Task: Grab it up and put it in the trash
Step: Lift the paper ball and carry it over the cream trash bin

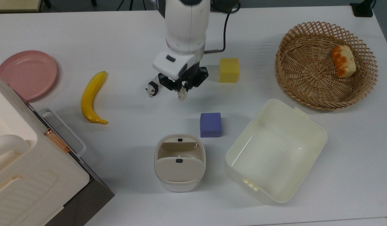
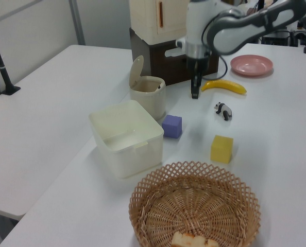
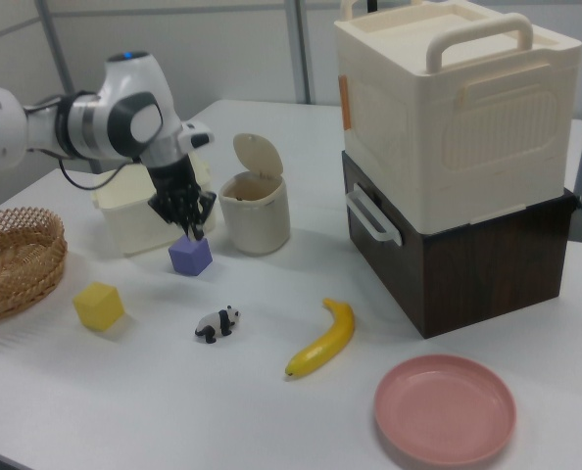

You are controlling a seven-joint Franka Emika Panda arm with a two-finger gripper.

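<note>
My gripper (image 1: 182, 91) hangs above the table, its fingers pinched on the small paper ball (image 1: 182, 94), between the panda (image 1: 152, 88) and the yellow cube (image 1: 229, 70). I judge the light ball could slip out before reaching the open bin (image 1: 180, 163).

You have the crumpled paper ball (image 1: 182, 94), small and whitish-tan, pinched between the gripper's (image 1: 182, 93) fingertips and lifted clear of the table, hanging above the white surface. Your trash bin (image 1: 180, 162) stands upright on the table, rounded and beige-white, its swing flap lid (image 2: 136, 71) tipped up, opening exposed.
</note>
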